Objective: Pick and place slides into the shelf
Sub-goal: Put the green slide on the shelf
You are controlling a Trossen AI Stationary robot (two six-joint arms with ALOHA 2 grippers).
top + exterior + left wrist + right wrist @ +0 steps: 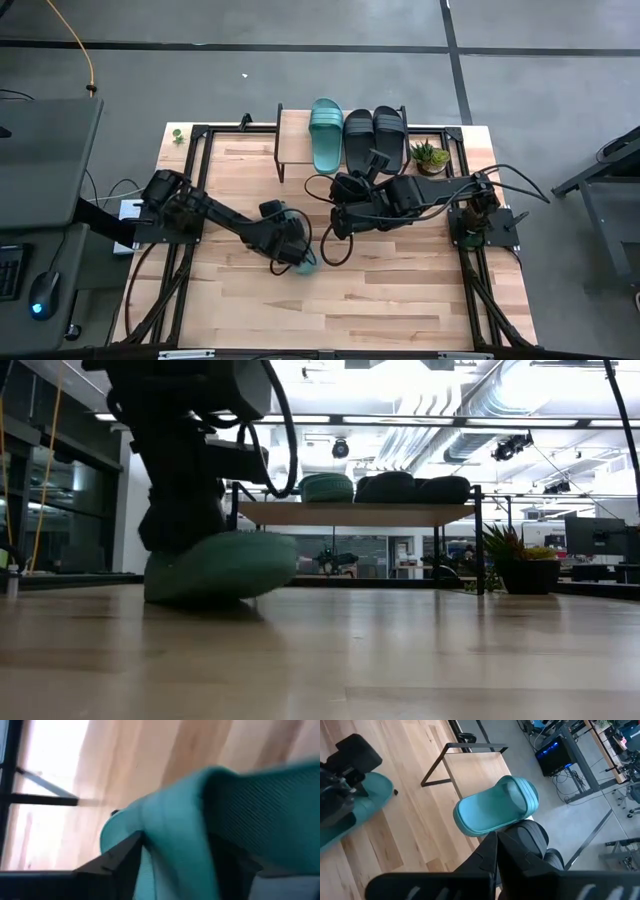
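The last teal-green rubber slide sandal [303,262] lies on the wooden tabletop [400,300], its strap between the parted fingers of the left gripper [296,252]. Three sandals already sit on the plank-topped shelf [292,140]. A shallow, off-centre grip on the soft strap could let the sandal twist or drop in lifting; the right gripper [496,851], fingers together, hovers by the shelf.

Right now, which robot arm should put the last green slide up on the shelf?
Probably the left. The left gripper is already down around the teal slide on the table, fingers straddling its strap. The right gripper is shut and empty, up by the shelf, where three slides already sit.
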